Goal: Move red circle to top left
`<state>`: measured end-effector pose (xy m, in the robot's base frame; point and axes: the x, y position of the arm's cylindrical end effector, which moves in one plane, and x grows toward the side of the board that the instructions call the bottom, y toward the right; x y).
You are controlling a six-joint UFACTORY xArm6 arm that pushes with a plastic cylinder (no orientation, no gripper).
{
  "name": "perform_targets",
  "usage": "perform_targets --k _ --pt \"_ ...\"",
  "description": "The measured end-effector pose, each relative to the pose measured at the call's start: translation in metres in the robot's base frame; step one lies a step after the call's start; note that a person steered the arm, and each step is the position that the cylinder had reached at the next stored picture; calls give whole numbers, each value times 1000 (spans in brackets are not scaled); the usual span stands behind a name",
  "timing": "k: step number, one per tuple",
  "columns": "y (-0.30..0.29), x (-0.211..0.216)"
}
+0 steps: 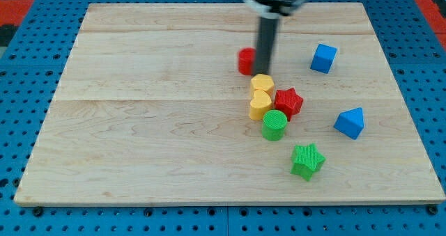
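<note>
My tip [265, 73], a bare rod end holding nothing, is seen touching the red circle's [245, 60] right side, just above the yellow blocks [261, 95].

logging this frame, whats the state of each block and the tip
my tip: down, against the red circle's right side
red circle: upper middle, partly hidden by the rod
yellow pentagon: touching the yellow heart
yellow heart: beside the red star
red star: flat
green cylinder: upright
green star: alone
blue cube: alone
blue triangle: alone
</note>
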<state>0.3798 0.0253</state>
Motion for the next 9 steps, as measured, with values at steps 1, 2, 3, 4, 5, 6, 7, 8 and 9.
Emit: perform_targets --k 1,2,3,4,5,6,7,8,9 --pt "-83 -33" --pt "-15 -21" --pt "19 -13" --pt "38 -53" --pt "-63 -99" --pt "-140 -121" --pt "-163 -126" --pt "-154 -105" --pt "-168 -102"
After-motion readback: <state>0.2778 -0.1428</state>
